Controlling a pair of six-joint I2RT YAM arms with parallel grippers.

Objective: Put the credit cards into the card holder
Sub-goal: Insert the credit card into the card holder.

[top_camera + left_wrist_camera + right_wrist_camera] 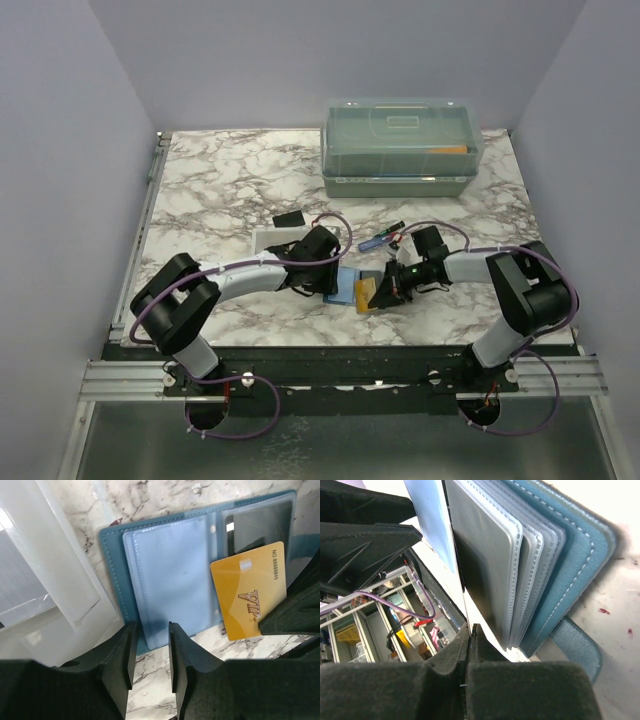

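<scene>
The teal-blue card holder (345,284) lies open on the marble, its clear sleeves (170,575) facing up. A yellow credit card (250,595) marked VIP is held over the holder's right side. My right gripper (470,630) is shut on that card's near edge, and the card shows there only edge-on. My left gripper (150,630) hovers at the holder's near edge, open by a narrow gap, and the holder's edge and bare marble show between its fingers. From above, both grippers meet over the holder (366,293).
A small clear-white tray (45,580) lies just left of the holder. A black flat item (289,217) and a small blue stick (378,240) lie behind it. A large translucent lidded box (400,148) stands at the back of the table.
</scene>
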